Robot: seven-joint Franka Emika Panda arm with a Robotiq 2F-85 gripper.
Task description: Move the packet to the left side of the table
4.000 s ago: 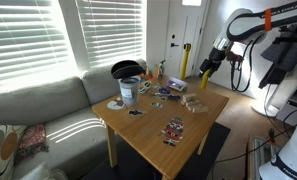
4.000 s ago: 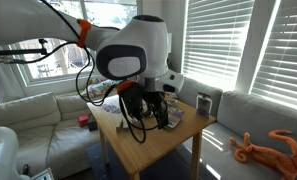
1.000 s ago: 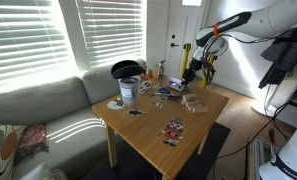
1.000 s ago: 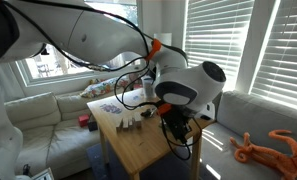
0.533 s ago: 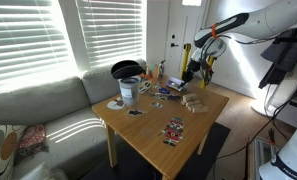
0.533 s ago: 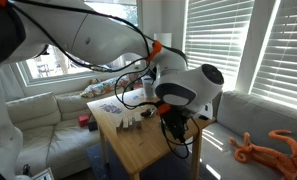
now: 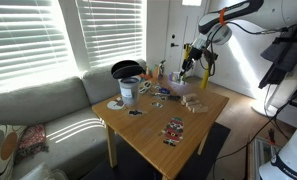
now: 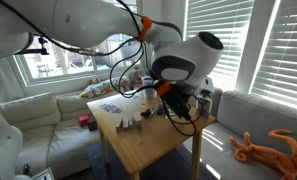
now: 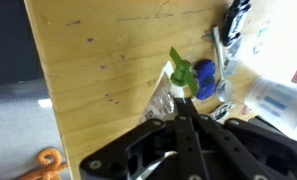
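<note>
While packet [image 7: 174,130] lies untouched at near end of table [image 7: 143,138], gripper [image 7: 185,70] hangs high over far end, pinched together, holding another, thin packet. Step: picking up. Next: lift thin packet clear.

Red-patterned packet [image 7: 174,129] flat on table [image 7: 148,138]

Arm [image 7: 234,11] extended high, end effector [image 7: 187,62] pointing down.
</note>
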